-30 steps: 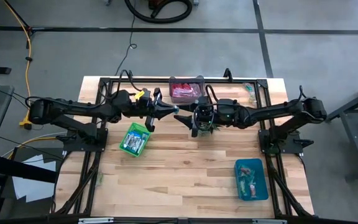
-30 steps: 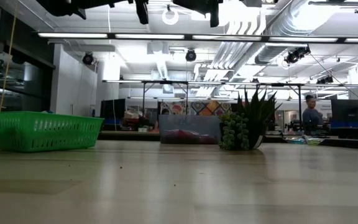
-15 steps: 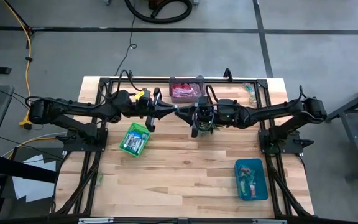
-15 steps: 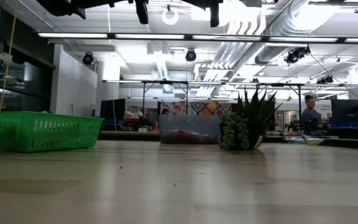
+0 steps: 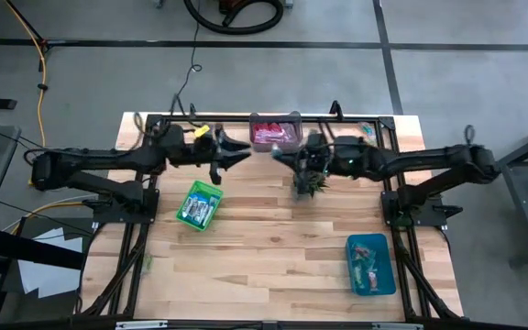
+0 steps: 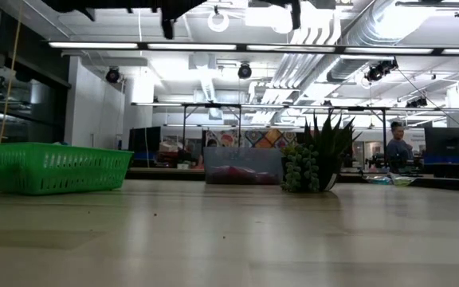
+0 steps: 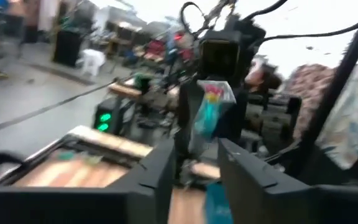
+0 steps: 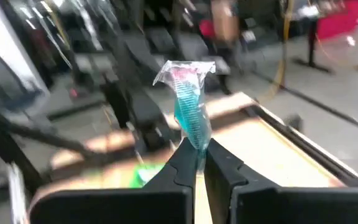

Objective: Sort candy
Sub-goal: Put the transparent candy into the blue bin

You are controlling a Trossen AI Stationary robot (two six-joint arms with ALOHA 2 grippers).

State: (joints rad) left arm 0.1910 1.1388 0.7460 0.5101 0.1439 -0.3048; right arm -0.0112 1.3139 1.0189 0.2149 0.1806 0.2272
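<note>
One candy [image 8: 191, 99] in a teal wrapper with a red patch and a clear twisted end is high above the table's far middle, with my right gripper [image 8: 201, 158] shut on it. In the high view, my right gripper [image 5: 279, 154] points toward the table's left. My left gripper [image 5: 243, 154] faces it across a small gap. In the left wrist view my left gripper [image 7: 197, 165] is open with nothing between its fingers, and the candy [image 7: 207, 118] shows beyond them. More candy lies in the three bins. My right gripper pinches the candy's lower end [image 8: 196, 142] between its two fingertips. The fingers are roughly level and come from the table's right. The rest of the wrapper sticks out past the fingertips, its twisted end [image 8: 185, 67] free, lifted clear of everything.
A green bin [image 5: 199, 203] stands at the left. A clear bin with red candy [image 5: 275, 133] stands at the far middle. A blue bin [image 5: 370, 264] stands at the near right. A small spiky plant [image 5: 314, 181] sits below my right gripper. Black frame rails run along the table's sides.
The two grippers, tip to tip a second ago, have drawn apart. My left gripper has gone toward the table's left edge and my right toward the right edge, both a little toward the far edge. The candy has stayed with my right gripper.
</note>
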